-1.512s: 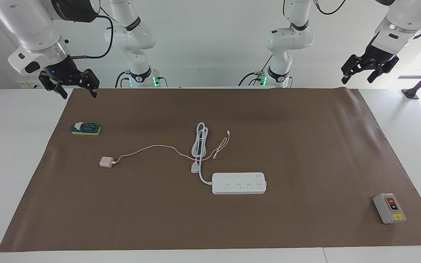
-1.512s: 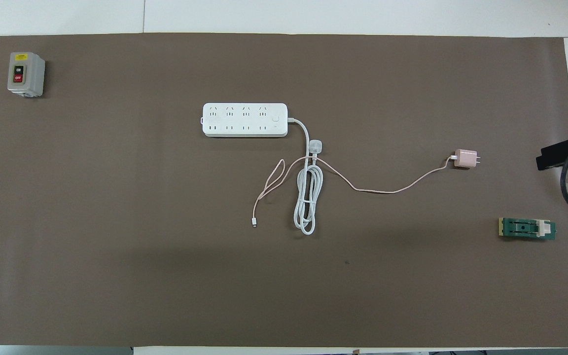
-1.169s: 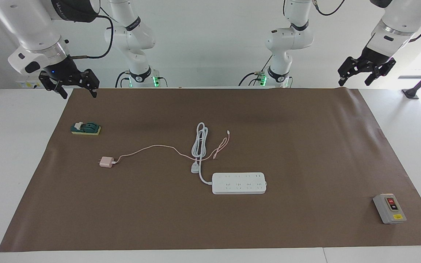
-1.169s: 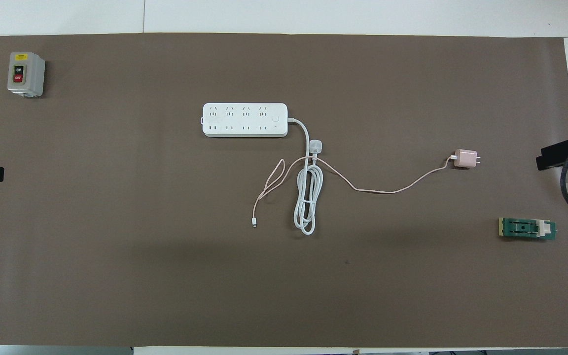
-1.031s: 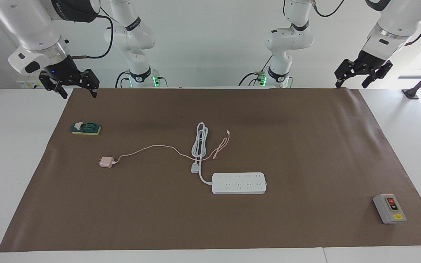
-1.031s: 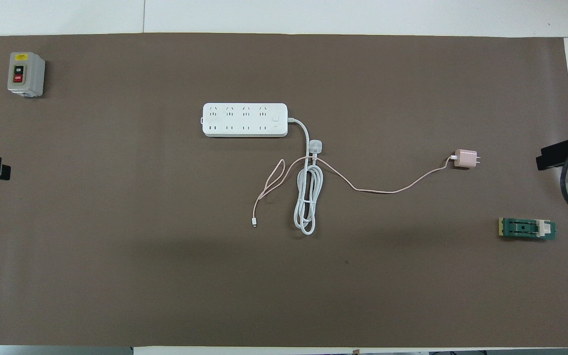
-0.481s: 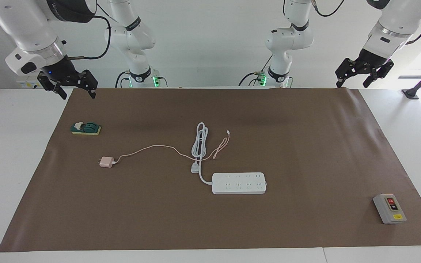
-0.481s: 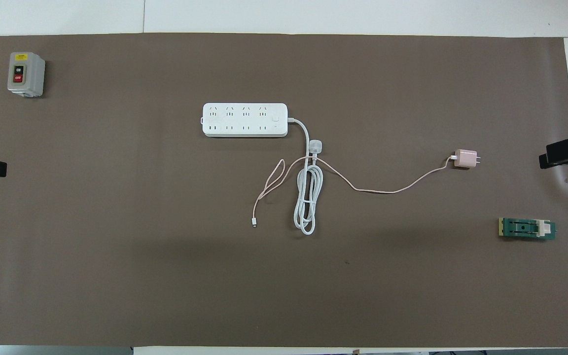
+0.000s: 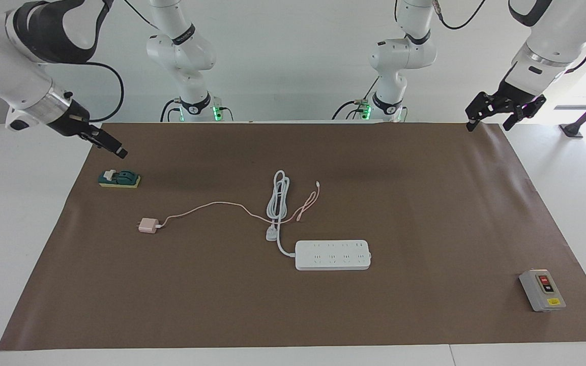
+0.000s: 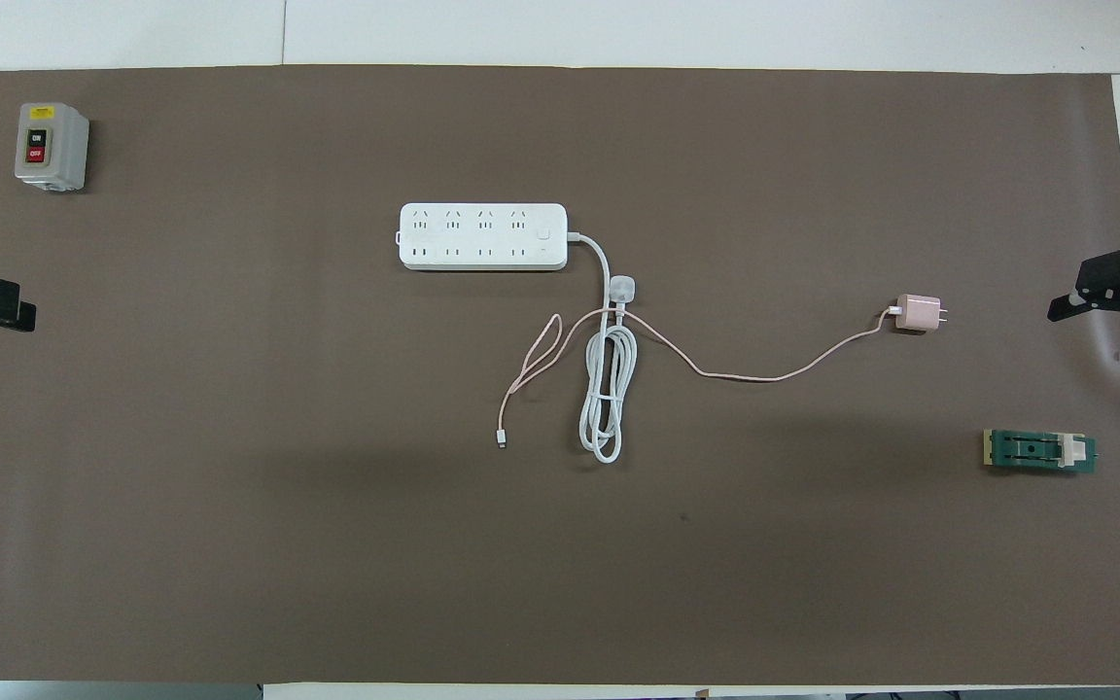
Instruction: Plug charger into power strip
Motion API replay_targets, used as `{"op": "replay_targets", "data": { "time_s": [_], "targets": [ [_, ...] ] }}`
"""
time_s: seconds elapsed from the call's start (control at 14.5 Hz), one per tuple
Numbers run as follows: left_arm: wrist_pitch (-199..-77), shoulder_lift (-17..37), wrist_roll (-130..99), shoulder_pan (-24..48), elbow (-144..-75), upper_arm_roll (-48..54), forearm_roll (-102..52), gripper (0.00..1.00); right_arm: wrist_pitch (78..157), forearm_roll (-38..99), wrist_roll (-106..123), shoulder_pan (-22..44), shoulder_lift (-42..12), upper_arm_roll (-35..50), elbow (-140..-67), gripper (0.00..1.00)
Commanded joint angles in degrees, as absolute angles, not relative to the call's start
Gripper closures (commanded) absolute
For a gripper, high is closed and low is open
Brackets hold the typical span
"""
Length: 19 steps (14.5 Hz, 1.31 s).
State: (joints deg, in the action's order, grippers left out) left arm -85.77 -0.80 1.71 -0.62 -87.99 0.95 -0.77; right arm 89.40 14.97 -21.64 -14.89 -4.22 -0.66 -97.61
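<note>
With both the right gripper (image 9: 112, 145) and left gripper (image 9: 491, 114) spread and empty, take the small pale pink cube charger (image 9: 147, 225), lying toward the right arm's end, by its rigid flat sides; it is probably light and trails limp cable.

The charger (image 9: 147, 225) lies right of centre, its pink cable crossing the power strip's (image 9: 332, 254) bundled cord; both grippers hang at upper corners.

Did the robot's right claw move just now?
Yes. The right gripper has swung down toward the green block, while the charger stayed put.
</note>
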Motion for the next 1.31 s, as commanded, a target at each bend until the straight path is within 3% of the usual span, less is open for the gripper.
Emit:
{"op": "replay_targets", "data": {
  "time_s": [0.0,0.14,0.41,0.76,1.24],
  "targets": [
    [-83.59,4.30,1.05,-0.26,-82.79,0.53,-2.80,0.00,91.84,20.99,-31.35,-18.10,-8.95,-0.09,-97.65,0.00],
    [-83.24,7.72,0.44,-2.97,-82.35,-0.18,-16.02,0.00,93.07,24.24,-38.46,-18.46,-10.80,-0.17,-98.17,0.00],
    [-83.41,9.23,0.97,-3.69,-82.27,0.70,-18.54,0.00,97.90,30.22,-47.61,-19.60,-10.90,-0.26,-103.96,0.00],
    [-83.76,12.91,0.26,-3.69,-82.44,1.05,-37.13,0.00,100.45,34.62,-48.96,-21.97,-18.88,-0.35,-103.97,0.00],
    [-84.20,18.97,1.58,-3.34,-83.40,1.14,-65.44,0.00,101.86,37.26,-47.03,-22.85,-24.87,-0.26,-103.97,0.00]
  ]
}}
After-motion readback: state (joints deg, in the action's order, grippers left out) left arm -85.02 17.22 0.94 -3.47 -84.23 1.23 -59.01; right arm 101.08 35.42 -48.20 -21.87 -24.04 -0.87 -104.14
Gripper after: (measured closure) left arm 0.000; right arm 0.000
